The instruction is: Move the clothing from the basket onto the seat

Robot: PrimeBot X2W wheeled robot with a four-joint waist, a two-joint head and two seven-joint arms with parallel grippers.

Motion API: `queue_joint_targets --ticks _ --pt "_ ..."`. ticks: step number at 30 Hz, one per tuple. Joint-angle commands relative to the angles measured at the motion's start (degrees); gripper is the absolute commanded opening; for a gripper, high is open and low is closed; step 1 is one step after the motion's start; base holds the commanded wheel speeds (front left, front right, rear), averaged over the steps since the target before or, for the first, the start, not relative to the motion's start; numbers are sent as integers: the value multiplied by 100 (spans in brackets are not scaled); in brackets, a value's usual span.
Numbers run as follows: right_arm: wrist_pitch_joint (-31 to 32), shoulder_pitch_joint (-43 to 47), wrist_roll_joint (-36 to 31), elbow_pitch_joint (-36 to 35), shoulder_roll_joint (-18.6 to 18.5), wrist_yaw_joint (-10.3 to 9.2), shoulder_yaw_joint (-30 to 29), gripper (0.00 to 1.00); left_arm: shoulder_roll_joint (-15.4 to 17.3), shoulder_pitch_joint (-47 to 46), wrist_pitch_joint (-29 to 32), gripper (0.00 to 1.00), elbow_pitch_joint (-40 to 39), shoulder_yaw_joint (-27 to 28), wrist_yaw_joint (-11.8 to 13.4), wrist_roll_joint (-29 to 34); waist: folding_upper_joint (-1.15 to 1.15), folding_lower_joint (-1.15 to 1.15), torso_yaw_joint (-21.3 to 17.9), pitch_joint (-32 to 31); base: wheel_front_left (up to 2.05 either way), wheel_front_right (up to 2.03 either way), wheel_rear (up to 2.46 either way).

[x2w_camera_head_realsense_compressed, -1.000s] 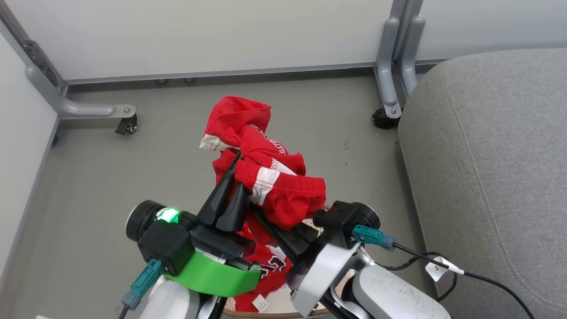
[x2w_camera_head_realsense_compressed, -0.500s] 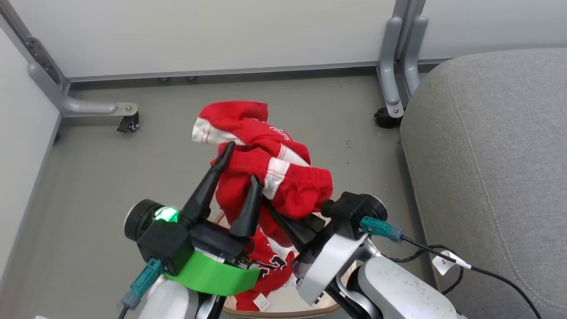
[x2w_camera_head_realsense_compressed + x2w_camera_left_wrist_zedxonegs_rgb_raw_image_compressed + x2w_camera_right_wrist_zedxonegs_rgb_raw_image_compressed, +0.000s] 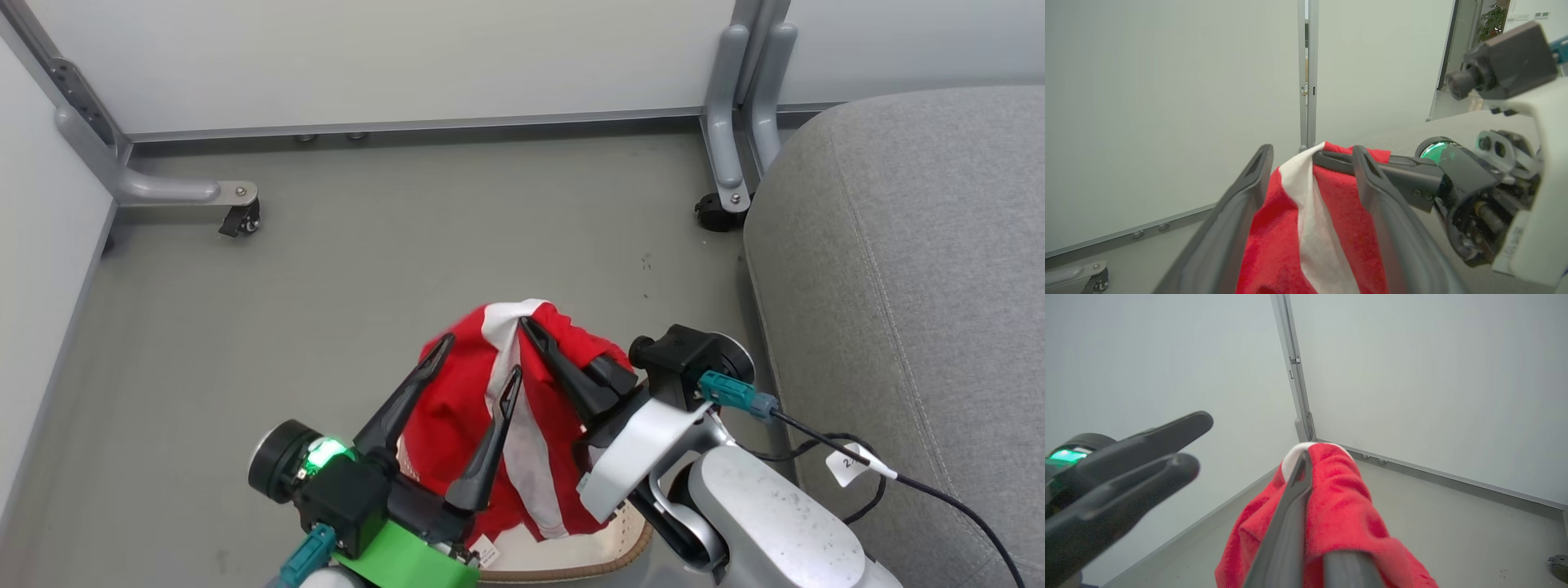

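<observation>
Left gripper point(image 3: 482, 357) has sprung from shut to wide open since the earlier frame, and the clothing point(image 3: 453, 425), which was bunched high mid-frame, has dropped toward the lower centre. It now hangs from the right gripper point(image 3: 529, 325) alone, whose two fingers are clamped flat on a top fold. The left fingers straddle the cloth on either side without pinching it; whether they brush it I cannot tell. The fabric's long axis runs from the pinch point straight down into the basket point(image 3: 608, 559), whose brown rim shows at the bottom edge, so the lower end is not yet clear of it. The seat point(image 3: 914, 245) takes up the right side of the frame, on the right arm's side and close to it; the holding arm is the nearer one, so I judge a sideways carry to the right is what is called for. The cloth is soft red, with a broad white stripe point(image 3: 522, 441) down the middle and a small white tag point(image 3: 487, 552) at the bottom. Whether one garment or both hang there I cannot tell.
</observation>
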Motion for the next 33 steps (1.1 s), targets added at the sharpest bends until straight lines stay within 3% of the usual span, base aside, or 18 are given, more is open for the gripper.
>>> queue_joint_targets --ticks 1,20,26,33 --pt "-61 -57 -49 19 -1 0 -45 0 53 98 26 100 16 -38 -12 45 0 0 17 21 0 0 0" --pt "-67 29 -207 312 -110 0 -458 0 341 128 101 100 425 -653 -7 126 0 0 6 175 0 0 0" --pt "-88 -110 -241 333 -105 0 -499 0 405 2 111 100 414 -655 48 157 0 0 -388 326 0 0 0" --pt "-141 -210 -349 275 -143 0 -605 0 515 -230 180 100 345 -701 69 205 0 0 -1120 598 0 0 0"
